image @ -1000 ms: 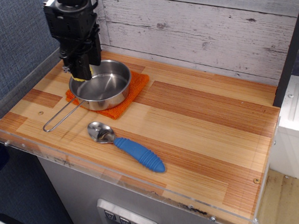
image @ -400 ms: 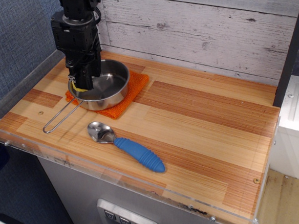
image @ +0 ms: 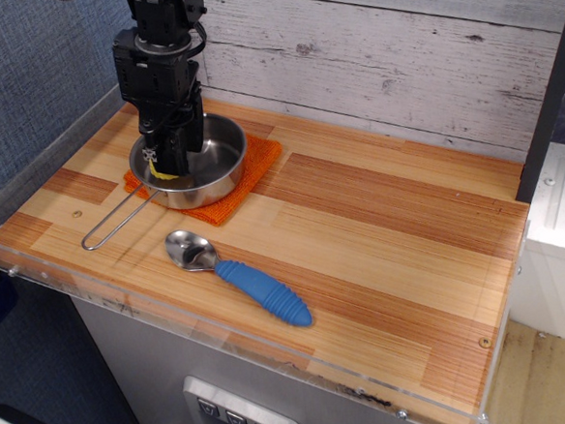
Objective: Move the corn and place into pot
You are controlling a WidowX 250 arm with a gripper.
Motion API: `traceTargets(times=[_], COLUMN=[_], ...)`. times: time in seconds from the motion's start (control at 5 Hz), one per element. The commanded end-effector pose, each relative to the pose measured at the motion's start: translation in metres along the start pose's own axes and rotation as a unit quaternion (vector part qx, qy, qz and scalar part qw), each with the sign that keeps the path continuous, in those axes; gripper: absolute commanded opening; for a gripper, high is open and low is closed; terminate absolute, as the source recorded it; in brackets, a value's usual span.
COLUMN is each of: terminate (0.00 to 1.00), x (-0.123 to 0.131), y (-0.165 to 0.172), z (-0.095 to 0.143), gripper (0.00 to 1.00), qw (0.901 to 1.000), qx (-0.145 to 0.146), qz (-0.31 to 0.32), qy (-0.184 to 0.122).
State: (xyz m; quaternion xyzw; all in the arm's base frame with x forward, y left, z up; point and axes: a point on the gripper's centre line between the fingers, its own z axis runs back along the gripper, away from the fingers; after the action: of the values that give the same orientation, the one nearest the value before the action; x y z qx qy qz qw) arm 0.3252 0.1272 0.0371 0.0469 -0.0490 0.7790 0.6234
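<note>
Observation.image view: the black tool (image: 167, 162) hangs over the left part of the round, shallow, shiny stainless steel pot (image: 206, 164), whose long thin wire loop handle reaches toward the front left corner of the striped wooden table (image: 381, 234). The small bright yellow toy corn (image: 166, 172) shows only as a sliver at the fingertips, so you read the tool as clenched on the corn, held low inside the pot's rim on the left side; whether the corn already touches the pot floor cannot be told from this angle.

The step in hand appears to be the release. Before you let go, confirm that the corn sits inside the rim rather than over it, since the grip is close to the left wall. Lower until the corn is at or just above the floor, so that it does not bounce or roll against the steel. Spread the fingers only as far as needed; the near wall leaves little room on that side. Then rise straight up, so that the fingers do not catch the rim and drag the pot across the orange cloth (image: 251, 180) beneath it. The blue-handled metal spoon (image: 238, 273) lies well apart and needs no attention.
</note>
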Motion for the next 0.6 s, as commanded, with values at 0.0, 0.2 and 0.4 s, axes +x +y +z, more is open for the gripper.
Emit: traceTargets(times=[0.0,0.2,0.4], terminate=[0.0,0.0,0.0], x=[-0.0075,-0.0113,-0.0134], y=[0.0041,0.0045,0.005], z=[0.0146,0.017,0.0188], gripper=[1.0,1.0,1.0], qw=[1.0,1.0,1.0], qx=[-0.004,0.002,0.002], qz=[0.005,0.004,0.001], qy=[-0.001,-0.007,-0.006])
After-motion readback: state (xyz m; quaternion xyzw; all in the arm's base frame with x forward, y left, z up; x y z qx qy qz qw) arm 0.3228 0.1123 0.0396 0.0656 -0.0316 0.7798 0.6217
